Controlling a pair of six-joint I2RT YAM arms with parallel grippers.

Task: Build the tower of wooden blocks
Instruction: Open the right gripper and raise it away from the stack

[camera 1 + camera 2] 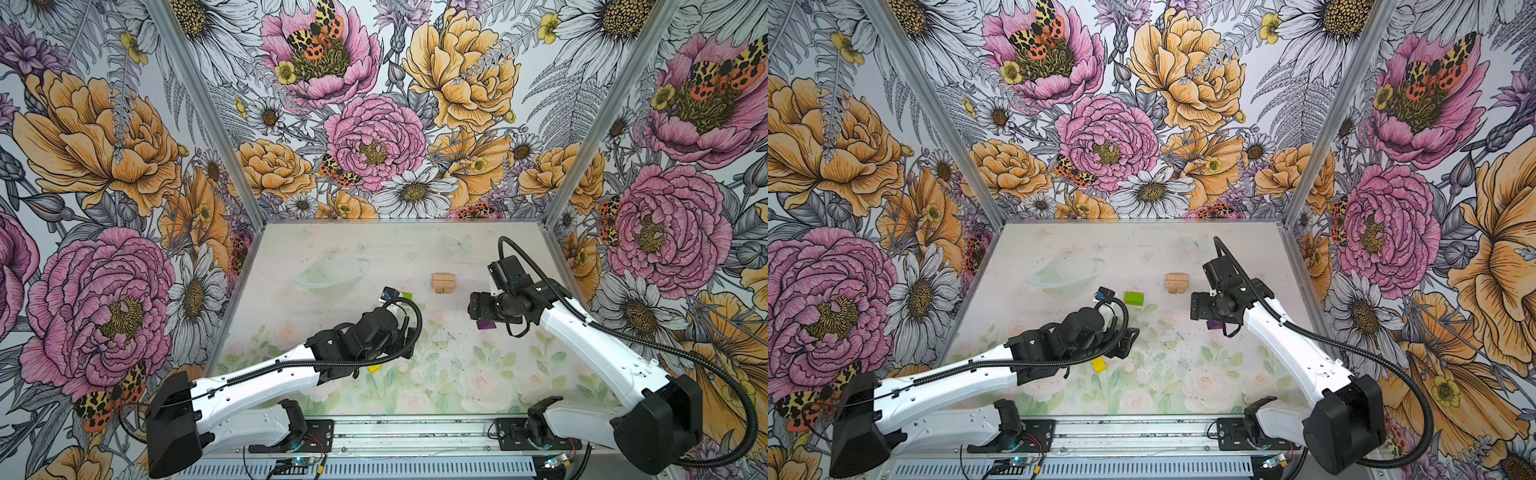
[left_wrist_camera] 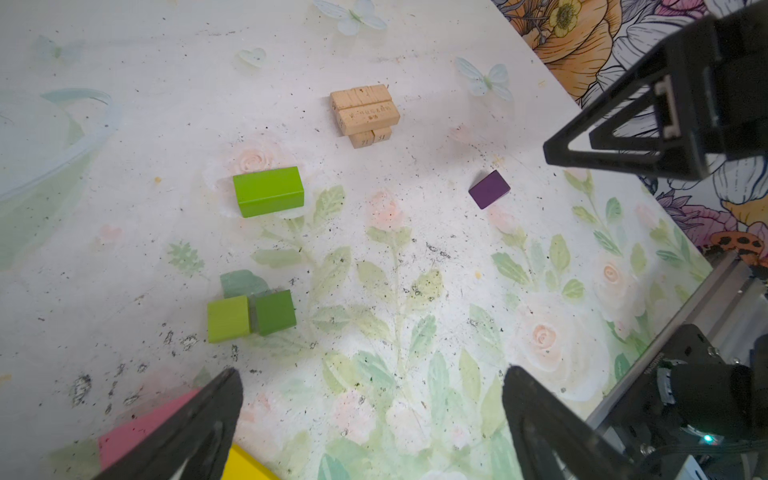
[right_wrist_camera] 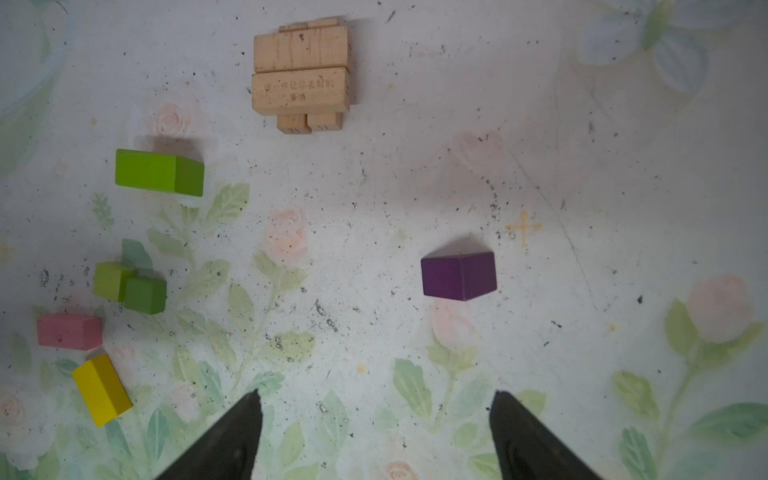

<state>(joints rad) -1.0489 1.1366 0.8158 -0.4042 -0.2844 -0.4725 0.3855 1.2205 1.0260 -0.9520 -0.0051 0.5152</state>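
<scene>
Two tan oblongs lie crosswise on two others as a low stack (image 1: 444, 283) (image 1: 1177, 283) (image 2: 365, 114) (image 3: 301, 70). Loose on the table are a lime brick (image 1: 1133, 298) (image 2: 268, 191) (image 3: 158, 172), two touching green cubes (image 2: 249, 316) (image 3: 131, 289), a pink oblong (image 3: 68, 331) (image 2: 141, 432), a yellow oblong (image 3: 102, 388) (image 1: 1099, 365) and the purple peaked piece (image 3: 459, 276) (image 2: 489, 189) (image 1: 486, 324). My left gripper (image 2: 372, 374) (image 1: 1128, 341) hangs open and empty beside the pink and yellow oblongs. My right gripper (image 3: 375, 395) (image 1: 478, 309) is open and empty, just short of the purple piece.
The floral table (image 1: 415, 374) is walled in by flowered panels at the back and both sides. A metal rail (image 1: 415, 432) with both arm bases runs along the front edge. A faint printed bowl shape (image 1: 328, 274) marks the table's far left.
</scene>
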